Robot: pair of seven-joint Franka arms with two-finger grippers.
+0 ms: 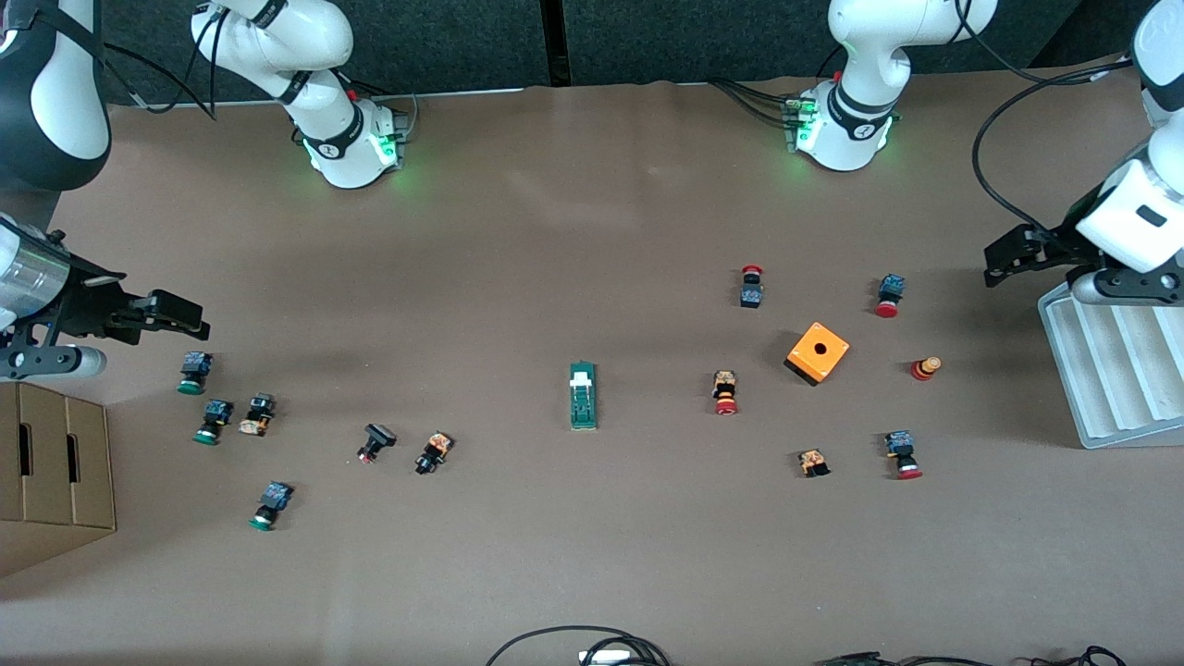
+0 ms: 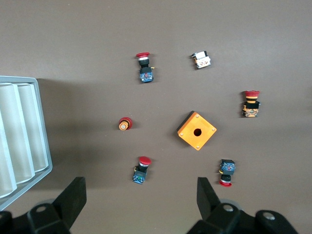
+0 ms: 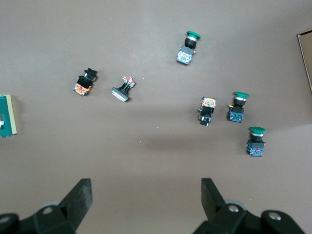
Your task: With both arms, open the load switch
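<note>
Brown table (image 1: 555, 231) with untouched load switch (image 1: 583, 396), bare ridged tray (image 1: 1110, 370), both grippers' jaws open.

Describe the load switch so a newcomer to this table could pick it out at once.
Start at the orange cube with a hole, toward the left arm's end of the brown table. Move toward the table's middle, past a red-capped push button, to the load switch lying alone. It is a slim dark green block with a white tab, longer than the scattered buttons.

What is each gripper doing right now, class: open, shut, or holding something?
Left gripper: open, holding nothing, over the table beside the grey ridged tray.
Right gripper: open, holding nothing, above the green-capped push buttons.
</note>
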